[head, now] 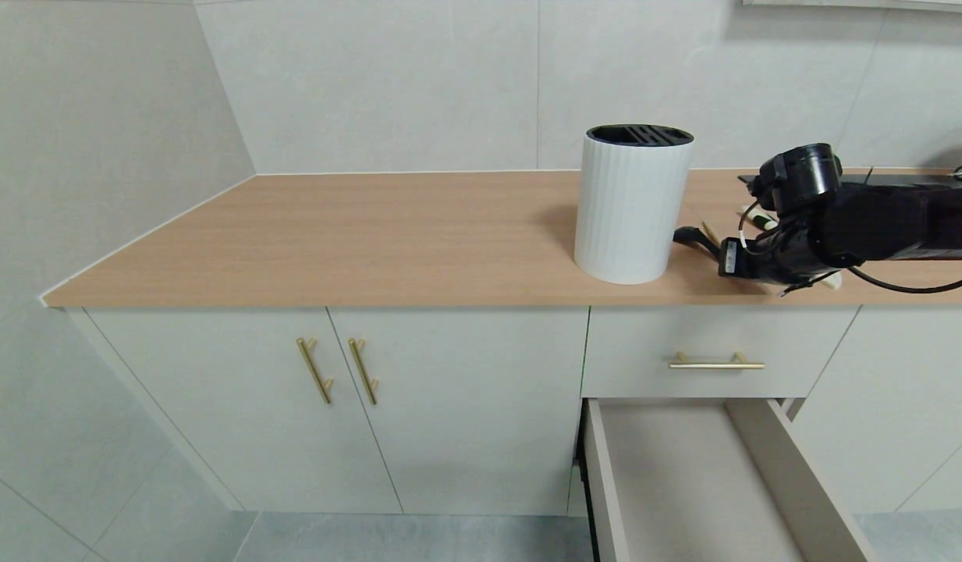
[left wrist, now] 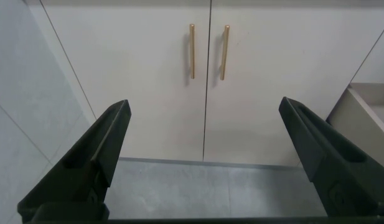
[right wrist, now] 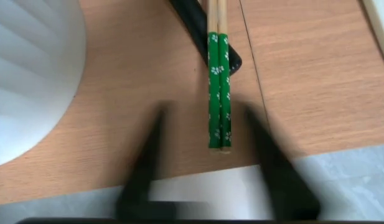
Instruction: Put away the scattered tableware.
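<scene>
A pair of wooden chopsticks (right wrist: pixel 218 93) with green patterned ends lies on the wooden counter (head: pixel 371 234), beside a black-handled utensil (right wrist: pixel 204 37). My right gripper (right wrist: pixel 210 180) hovers low over the counter's front edge. It is partly open and closing, one finger on each side of the chopsticks' green ends, gripping nothing. In the head view the right gripper (head: pixel 734 261) sits just right of the white ribbed utensil holder (head: pixel 633 207), with the chopsticks (head: pixel 711 232) and the black handle (head: pixel 687 234) between them. My left gripper (left wrist: pixel 204 162) is open and empty, low in front of the cabinet doors (left wrist: pixel 207 93).
A drawer (head: pixel 683 476) stands pulled out below the counter at the right, under a shut drawer with a gold handle (head: pixel 716 363). A white object (head: pixel 832 281) lies under the right arm near the counter edge. The left stretch of the counter is bare wood.
</scene>
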